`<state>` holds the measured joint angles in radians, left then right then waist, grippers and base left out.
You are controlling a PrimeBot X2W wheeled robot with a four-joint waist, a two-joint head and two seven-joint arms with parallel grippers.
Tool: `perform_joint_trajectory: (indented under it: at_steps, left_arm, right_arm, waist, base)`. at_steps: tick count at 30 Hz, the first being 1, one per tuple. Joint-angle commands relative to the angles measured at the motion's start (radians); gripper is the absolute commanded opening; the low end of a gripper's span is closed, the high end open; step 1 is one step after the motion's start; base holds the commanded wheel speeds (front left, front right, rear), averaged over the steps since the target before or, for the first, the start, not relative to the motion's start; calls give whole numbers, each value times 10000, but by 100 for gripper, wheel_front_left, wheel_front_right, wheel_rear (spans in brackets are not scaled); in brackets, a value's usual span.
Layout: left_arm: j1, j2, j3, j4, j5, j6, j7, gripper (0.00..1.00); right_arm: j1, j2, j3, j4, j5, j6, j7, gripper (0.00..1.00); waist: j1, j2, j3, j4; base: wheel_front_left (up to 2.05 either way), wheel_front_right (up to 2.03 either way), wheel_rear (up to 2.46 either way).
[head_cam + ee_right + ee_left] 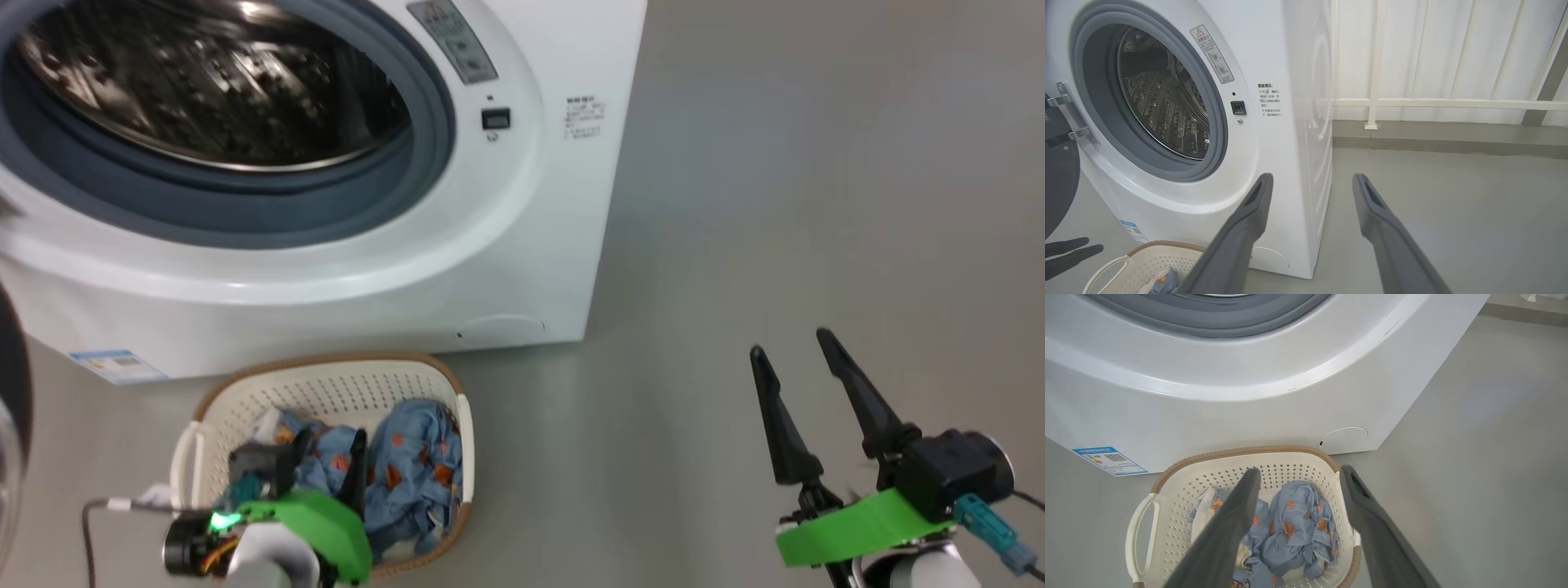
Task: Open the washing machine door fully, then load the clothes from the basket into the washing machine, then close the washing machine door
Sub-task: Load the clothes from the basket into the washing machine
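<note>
The washing machine [522, 245] stands with its steel drum [212, 82] exposed. The washing machine door [13, 384] is swung open to the left, and only its black rim shows at the frame edge; it also appears in the right wrist view [1059, 183]. The basket [326, 363] sits on the floor against the machine's front. It holds the clothes [412, 457], blue printed fabric with some cream cloth [1202, 514]. My left gripper [331, 437] hangs open just above the clothes [1294, 522], fingers apart and holding nothing [1299, 470]. My right gripper [789, 343] is open over bare floor to the right [1311, 176].
Grey floor [775, 163] stretches to the right of the machine. A white railing [1412, 102] and a low kerb run behind it. A thin cable [88, 539] trails from my left wrist. A blue label [118, 365] marks the machine's lower left corner.
</note>
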<state>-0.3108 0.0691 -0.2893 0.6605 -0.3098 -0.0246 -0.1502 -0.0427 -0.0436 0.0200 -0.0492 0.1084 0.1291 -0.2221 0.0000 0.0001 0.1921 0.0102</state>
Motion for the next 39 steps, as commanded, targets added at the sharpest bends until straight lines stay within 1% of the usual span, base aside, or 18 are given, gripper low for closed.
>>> perform_joint_trajectory:
  at_steps: [1,2,5,10,14,18,24,33,39]
  left_arm:
    - [-938,56,206,663,-191,-213,-143,100]
    - [-938,56,206,663,-191,-213,-143,100]
    - [-1835,-24,138,1879,-383,-474,-213,100]
    - [-3046,-65,138,3583,-669,-745,-272,100]
    - [-3837,74,138,4565,-799,-877,-263,100]
    - [-4536,238,149,5240,-968,-970,-190,100]
    - [-5327,644,215,5767,-1271,-1034,23,100]
    - [-5904,1302,465,6110,-1756,-1051,498,100]
    - [-6139,1765,696,6221,-2029,-792,796,100]
  right_arm:
    - [-530,-66,355,-337,-27,16,-133,100]
    - [-530,-66,355,-337,-27,16,-133,100]
    - [-896,-66,500,-406,31,16,-197,100]
    - [-1460,-66,851,-526,191,16,-305,100]
    - [-1820,-66,1142,-640,378,16,-363,100]
    - [-2132,-66,1361,-723,537,16,-388,100]
    - [-2615,-66,1678,-1043,799,16,-393,100]
    - [-3011,-66,1868,-1329,1153,16,-395,100]
    - [-3089,-66,1857,-1421,1385,16,-395,100]
  waist:
    - [0,-1,1261,-553]
    - [0,-1,1261,-553]
    - [0,-1,1916,-811]
    - [0,-1,3007,-1342]
    - [0,-1,3876,-1747]
    - [0,-1,4702,-2030]
    - [0,-1,5711,-2407]
    - [0,-1,6671,-2943]
    - [0,-1,7101,-3255]
  base:
    - [0,0,0]
    - [0,0,0]
    - [0,0,0]
    - [0,0,0]
    - [0,0,0]
    - [0,0,0]
    - [0,0,0]
    - [0,0,0]
    - [0,0,0]
